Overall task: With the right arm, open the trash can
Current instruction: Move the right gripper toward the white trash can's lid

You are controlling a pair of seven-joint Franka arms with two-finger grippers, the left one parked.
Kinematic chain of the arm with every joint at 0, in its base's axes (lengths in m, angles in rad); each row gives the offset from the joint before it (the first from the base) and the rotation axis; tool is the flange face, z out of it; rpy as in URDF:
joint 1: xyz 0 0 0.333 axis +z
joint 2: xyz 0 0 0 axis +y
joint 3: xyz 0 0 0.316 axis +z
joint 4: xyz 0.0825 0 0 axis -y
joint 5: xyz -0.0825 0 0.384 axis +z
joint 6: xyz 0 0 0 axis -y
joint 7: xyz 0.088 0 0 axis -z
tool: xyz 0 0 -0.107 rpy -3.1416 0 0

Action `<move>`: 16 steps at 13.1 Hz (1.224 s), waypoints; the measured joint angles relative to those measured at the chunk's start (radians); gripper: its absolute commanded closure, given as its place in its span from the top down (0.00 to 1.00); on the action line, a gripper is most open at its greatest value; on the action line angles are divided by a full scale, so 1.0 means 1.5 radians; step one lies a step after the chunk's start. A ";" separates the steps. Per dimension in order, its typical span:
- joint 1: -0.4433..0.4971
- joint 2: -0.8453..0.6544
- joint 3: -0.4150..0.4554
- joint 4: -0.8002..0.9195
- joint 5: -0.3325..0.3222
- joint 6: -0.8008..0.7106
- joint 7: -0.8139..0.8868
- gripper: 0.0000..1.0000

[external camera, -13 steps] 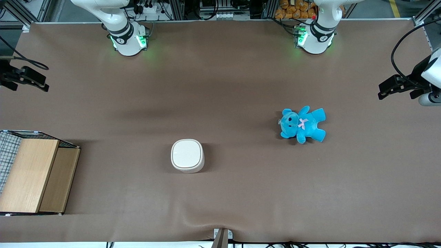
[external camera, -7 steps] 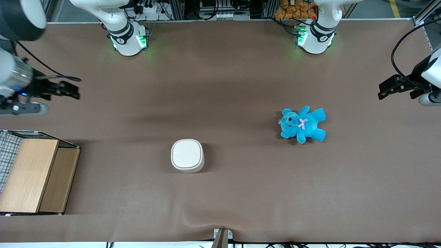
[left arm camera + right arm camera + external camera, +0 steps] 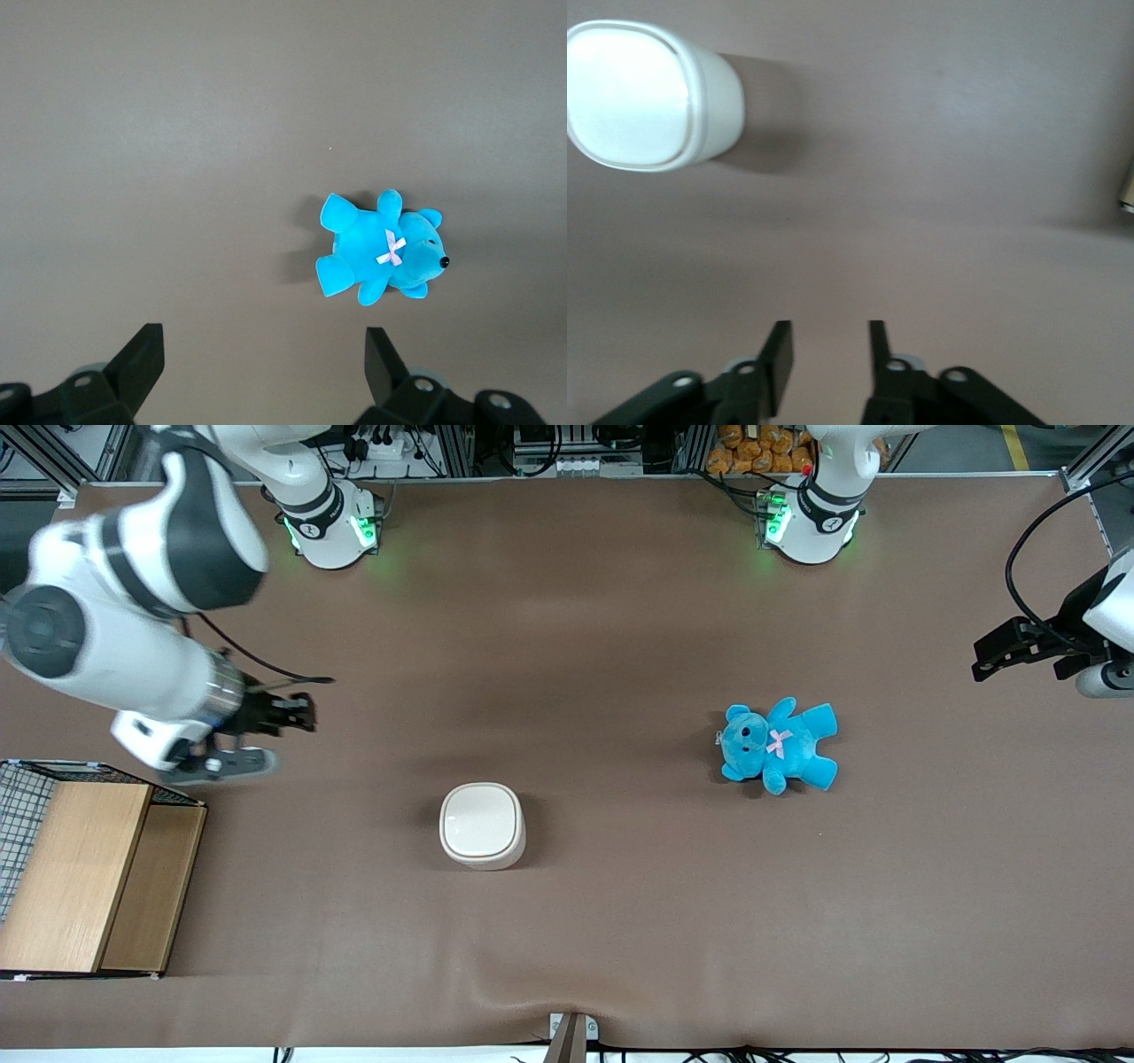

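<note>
The trash can (image 3: 483,825) sits lower centre in the front view, alone on the brown desk (image 3: 620,629), lid shut and flat. It looks like light, stiff, smooth plastic, so it would probably slide or tip under a sideways push. The place to take hold is the lid's edge on the side away from the hinge, lifting upward. Which side carries the hinge is hard to make out; no seam or tab shows clearly.

The right arm (image 3: 133,602) fills the upper left, and its end effector (image 3: 301,713) hovers left of centre, well apart from the can and farther from the camera. In the wrist view the fingers (image 3: 780,354) stand a narrow gap apart, holding nothing, with the can (image 3: 647,93) ahead.

A wooden box (image 3: 84,872) is cut off at the left edge. A blue teddy (image 3: 780,744) lies right of centre.
</note>
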State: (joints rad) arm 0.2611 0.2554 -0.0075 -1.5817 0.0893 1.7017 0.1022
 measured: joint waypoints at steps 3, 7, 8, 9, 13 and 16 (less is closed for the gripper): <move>0.034 0.034 0.001 0.017 0.011 0.044 0.032 0.03; 0.076 0.093 0.001 0.054 0.017 0.125 0.038 0.00; 0.088 0.110 0.001 0.059 0.017 0.149 0.050 0.00; 0.098 0.126 0.001 0.068 0.017 0.164 0.067 0.00; 0.113 0.183 0.001 0.121 0.017 0.185 0.093 0.00; 0.114 0.229 0.001 0.141 0.017 0.234 0.096 0.00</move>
State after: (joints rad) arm 0.4321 0.5988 -0.0061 -1.3706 0.1149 2.0527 0.2459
